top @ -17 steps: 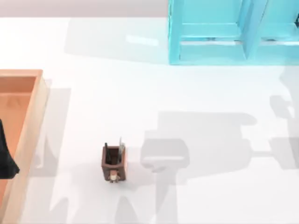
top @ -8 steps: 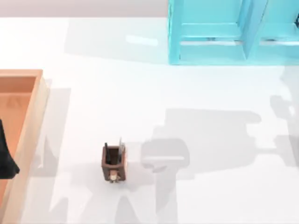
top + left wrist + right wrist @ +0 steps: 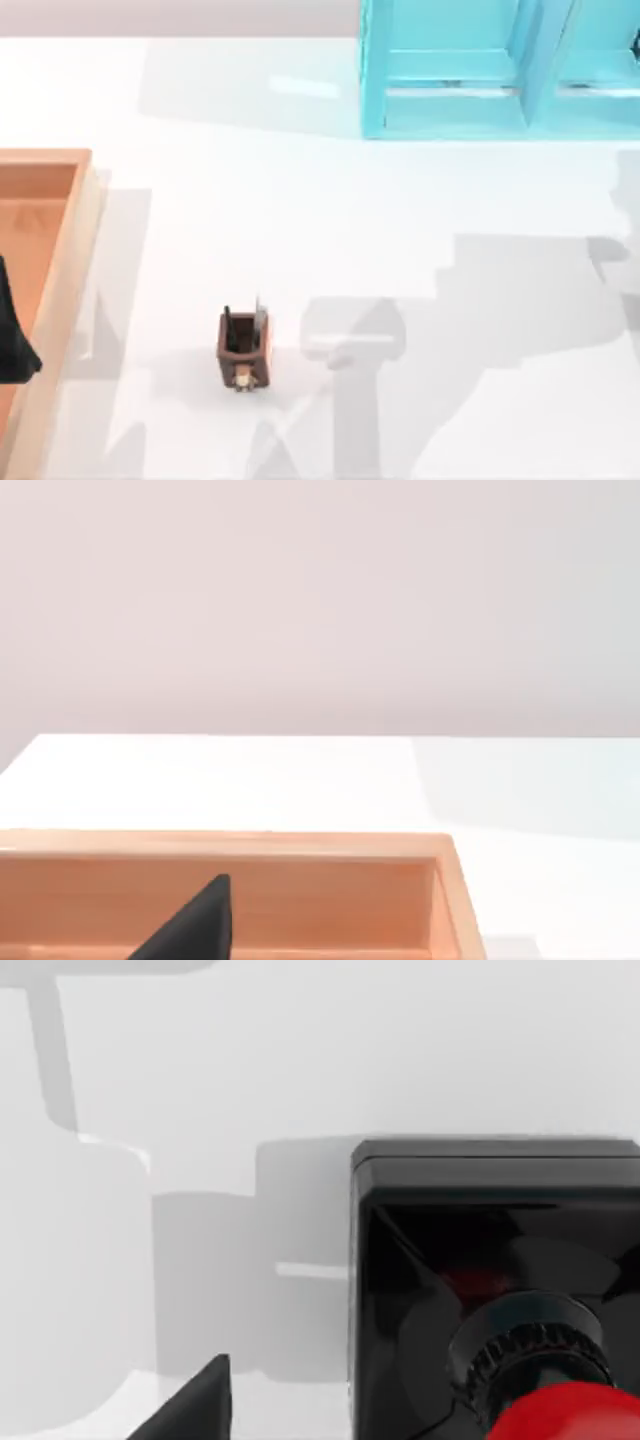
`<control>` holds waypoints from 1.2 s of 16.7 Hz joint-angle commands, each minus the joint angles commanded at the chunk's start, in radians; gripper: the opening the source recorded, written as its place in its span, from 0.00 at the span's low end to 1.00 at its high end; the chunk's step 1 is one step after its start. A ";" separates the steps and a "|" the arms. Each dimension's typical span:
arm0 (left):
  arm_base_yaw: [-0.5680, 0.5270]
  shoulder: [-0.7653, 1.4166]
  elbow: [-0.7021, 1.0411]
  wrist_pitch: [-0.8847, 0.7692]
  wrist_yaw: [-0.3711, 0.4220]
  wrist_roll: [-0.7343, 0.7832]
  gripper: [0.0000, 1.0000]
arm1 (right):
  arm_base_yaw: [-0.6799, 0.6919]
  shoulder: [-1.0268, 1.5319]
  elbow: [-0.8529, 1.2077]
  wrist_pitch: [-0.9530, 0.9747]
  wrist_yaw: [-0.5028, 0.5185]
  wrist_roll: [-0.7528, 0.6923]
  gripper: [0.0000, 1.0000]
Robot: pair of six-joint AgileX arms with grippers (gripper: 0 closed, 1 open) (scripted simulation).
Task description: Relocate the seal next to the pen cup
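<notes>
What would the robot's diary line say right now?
right gripper: close above seal | seal: on table | pen cup: standing front-left | left gripper: over tray

The seal [image 3: 500,1290] runs off the right wrist view's edge, its red knob cut short. The tray [image 3: 60,300] and blue shelf [image 3: 500,70] are cropped too.

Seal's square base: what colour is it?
Glossy black square base, under the red knob; right wrist view.
</notes>
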 joint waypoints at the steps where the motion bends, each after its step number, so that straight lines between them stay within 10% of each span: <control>1: 0.000 0.000 0.000 0.000 0.000 0.000 1.00 | 0.000 0.003 -0.008 0.010 0.000 0.000 1.00; 5: 0.000 0.000 0.000 0.000 0.000 0.000 1.00 | 0.000 0.004 -0.009 0.010 0.000 0.000 1.00; 18: 0.000 0.000 0.000 0.000 0.000 0.000 1.00 | 0.000 0.004 -0.009 0.010 0.000 0.000 0.02; 20: 0.000 0.000 0.000 0.000 0.000 0.000 1.00 | 0.000 0.004 -0.009 0.010 0.000 0.000 0.00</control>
